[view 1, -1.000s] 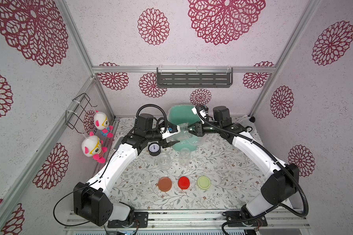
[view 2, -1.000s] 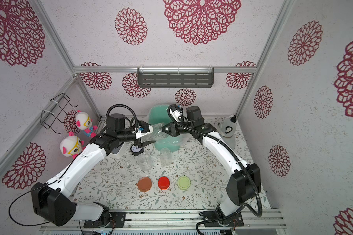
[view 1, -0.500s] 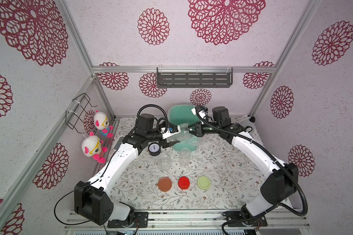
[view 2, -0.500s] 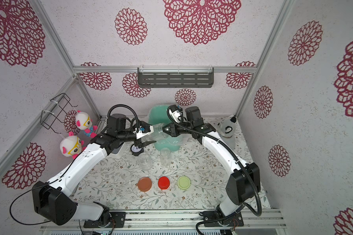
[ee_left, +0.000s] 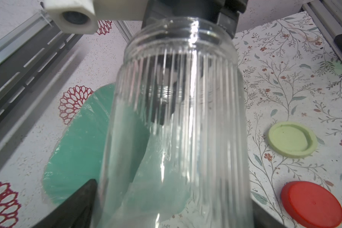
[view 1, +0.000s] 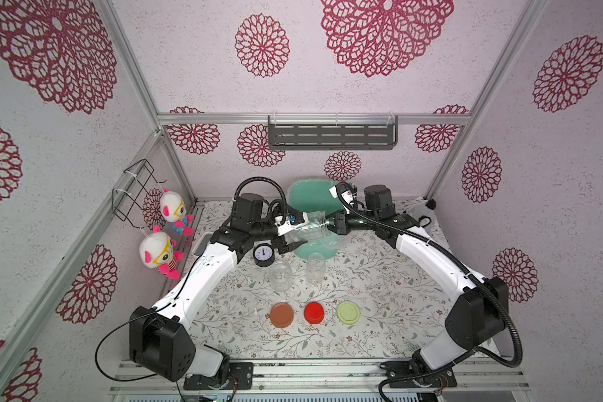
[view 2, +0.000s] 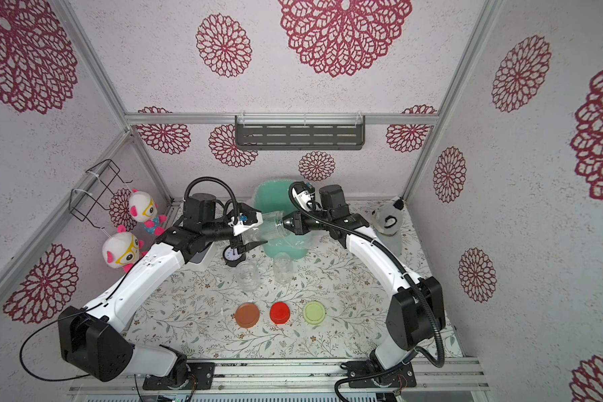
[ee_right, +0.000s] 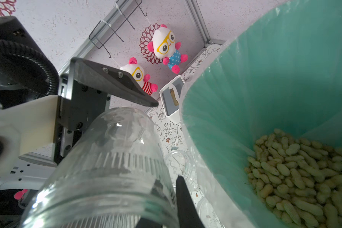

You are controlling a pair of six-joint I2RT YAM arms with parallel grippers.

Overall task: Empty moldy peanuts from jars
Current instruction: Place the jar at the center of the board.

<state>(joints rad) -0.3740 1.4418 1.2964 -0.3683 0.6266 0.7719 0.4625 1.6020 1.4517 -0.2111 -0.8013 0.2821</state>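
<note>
A clear ribbed jar lies on its side in the air at the front rim of the teal bin. It looks empty. My right gripper is shut on its threaded neck. My left gripper is open around the jar's base, its fingers standing off the glass. The peanuts lie in a heap inside the bin. Two more jars stand empty and upright on the table. Three lids, brown-orange, red and yellow-green, lie in a row near the front.
A small round clock stands just under my left wrist. A white tray sits at the left wall below two hanging plush toys. A panda plush is at the back right, and a dark shelf hangs on the back wall.
My left gripper's jaws have spread apart and let go of the jar's base. The jar stays held by the right gripper, and both arms have barely shifted.
</note>
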